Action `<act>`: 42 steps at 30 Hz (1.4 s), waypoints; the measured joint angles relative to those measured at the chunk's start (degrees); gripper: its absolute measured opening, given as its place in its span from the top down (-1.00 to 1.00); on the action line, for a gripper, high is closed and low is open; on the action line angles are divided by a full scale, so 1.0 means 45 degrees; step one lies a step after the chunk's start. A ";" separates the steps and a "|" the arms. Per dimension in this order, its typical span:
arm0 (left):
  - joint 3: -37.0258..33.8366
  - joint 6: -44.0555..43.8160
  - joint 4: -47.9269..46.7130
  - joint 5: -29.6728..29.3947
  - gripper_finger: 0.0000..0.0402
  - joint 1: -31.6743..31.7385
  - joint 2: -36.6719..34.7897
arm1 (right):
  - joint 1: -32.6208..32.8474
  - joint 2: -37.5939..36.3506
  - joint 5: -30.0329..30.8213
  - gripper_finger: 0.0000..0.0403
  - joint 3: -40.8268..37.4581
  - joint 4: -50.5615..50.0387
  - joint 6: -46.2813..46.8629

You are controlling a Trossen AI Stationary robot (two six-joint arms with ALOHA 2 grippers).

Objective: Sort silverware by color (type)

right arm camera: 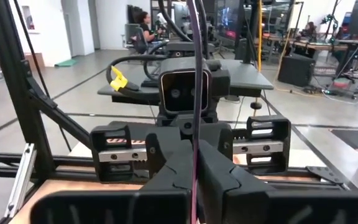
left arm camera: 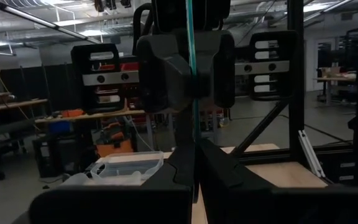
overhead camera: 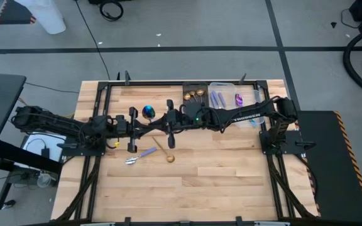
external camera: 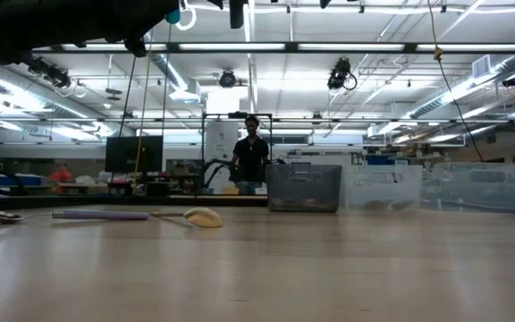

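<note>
The left gripper [left arm camera: 194, 186] and the right gripper [right arm camera: 194, 180] meet nose to nose above the middle of the table [overhead camera: 231, 188]. Both are pressed together on the thin handle of one iridescent blue spoon [overhead camera: 148, 112], held aloft. Its bowl points toward the far edge, and its long axis runs across the line of the arms.

Below, nearer the near edge, lie one gold spoon [overhead camera: 168, 157] and one purple-handled piece [overhead camera: 147, 152]. A silver end [overhead camera: 131, 161] sits beside it; I cannot tell whether it is a separate piece.

At the far edge, right of centre, a dark bin [overhead camera: 184, 88] holds gold pieces and a clear bin [overhead camera: 225, 85] holds purple ones. Broad bare wood lies toward the near edge.
</note>
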 joint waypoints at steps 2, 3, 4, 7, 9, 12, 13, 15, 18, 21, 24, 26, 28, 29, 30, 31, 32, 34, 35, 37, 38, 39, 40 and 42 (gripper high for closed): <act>0.0000 0.0000 0.0000 0.0031 0.92 -0.0003 0.0000 | 0.0000 0.0000 0.0004 0.94 0.0000 -0.0005 0.0020; 0.0000 -0.0002 0.0000 0.0041 0.92 -0.0003 0.0000 | 0.0005 0.0000 0.0008 0.95 0.0000 -0.0004 0.0023; 0.0000 -0.0010 0.0000 0.0041 0.92 -0.0003 0.0000 | 0.0010 0.0000 0.0008 0.95 0.0000 0.0000 0.0044; 0.0000 -0.0199 -0.0005 0.0085 0.92 -0.0008 0.0000 | 0.0010 0.0000 0.0032 0.95 0.0000 -0.0004 0.0500; 0.0000 -0.0349 -0.0023 0.0094 0.89 -0.0008 0.0000 | 0.0010 0.0000 0.0032 0.95 0.0000 -0.0017 0.0647; 0.0000 -0.0517 0.0046 0.0214 0.78 -0.0013 -0.0003 | 0.0010 0.0000 0.0022 0.95 0.0000 -0.0121 0.0667; 0.0005 -0.0666 0.0111 0.0235 0.72 -0.0013 -0.0019 | 0.0010 0.0005 0.0022 0.95 0.0000 -0.0151 0.0676; 0.0005 -0.0685 0.0083 0.0235 0.60 -0.0008 -0.0019 | 0.0024 0.0010 0.0027 0.95 -0.0005 -0.0216 0.0874; 0.0005 -0.0676 -0.0429 0.0225 0.42 -0.0008 -0.0019 | 0.0019 0.0010 0.0042 0.95 -0.0005 -0.0338 0.1295; 0.0010 -0.0677 -0.1403 0.0203 0.30 -0.0008 -0.0015 | 0.0020 0.0015 0.0037 0.95 -0.0005 -0.0748 0.1630; 0.0010 -0.0681 -0.2546 0.0167 0.25 -0.0003 -0.0015 | 0.0024 0.0015 0.0037 0.95 -0.0005 -0.1049 0.1691; 0.0010 -0.0727 -0.3121 0.0158 0.24 -0.0003 -0.0015 | 0.0019 0.0018 0.0037 0.95 -0.0005 -0.1148 0.1696; 0.0010 -0.0951 -0.3557 0.0140 0.24 -0.0003 -0.0015 | 0.0019 0.0019 0.0037 0.95 -0.0005 -0.1094 0.1694; 0.0010 -0.1058 -0.3762 0.0133 0.24 -0.0003 -0.0015 | 0.0019 0.0019 0.0037 0.95 -0.0005 -0.1069 0.1695; 0.0010 -0.1161 -0.3972 0.0133 0.24 -0.0003 -0.0015 | 0.0024 0.0019 0.0032 0.95 -0.0005 -0.1070 0.1694; 0.0010 -0.1320 -0.4217 0.0133 0.24 -0.0003 -0.0015 | 0.0024 0.0019 0.0027 0.95 -0.0005 -0.1080 0.1696; 0.0010 -0.1386 -0.4473 0.0132 0.24 -0.0003 -0.0015 | 0.0019 0.0019 0.0024 0.95 -0.0005 -0.1092 0.1693; 0.0010 -0.1612 -0.4993 0.0128 0.24 -0.0003 -0.0015 | 0.0005 0.0019 0.0017 0.95 -0.0005 -0.1083 0.1691; 0.0010 -0.1724 -0.5292 0.0128 0.24 -0.0003 -0.0015 | 0.0000 0.0019 0.0016 0.95 -0.0005 -0.1087 0.1691; 0.0010 -0.1985 -0.5905 0.0128 0.24 -0.0003 -0.0015 | 0.0000 0.0019 -0.0005 0.95 -0.0005 -0.1093 0.1683; 0.0010 -0.2067 -0.6236 0.0128 0.24 -0.0003 -0.0015 | 0.0000 0.0019 -0.0077 0.95 -0.0005 -0.1086 0.1665; 0.0010 -0.2196 -0.6555 0.0128 0.24 -0.0003 -0.0015 | 0.0000 0.0019 -0.0187 0.95 -0.0005 -0.1083 0.1639; 0.0010 -0.2368 -0.6864 0.0124 0.24 -0.0003 -0.0015 | 0.0000 0.0019 -0.0317 0.95 -0.0005 -0.1089 0.1620; 0.0010 -0.2617 -0.7393 0.0123 0.24 -0.0003 -0.0012 | 0.0005 0.0019 -0.0420 0.95 -0.0005 -0.1106 0.1589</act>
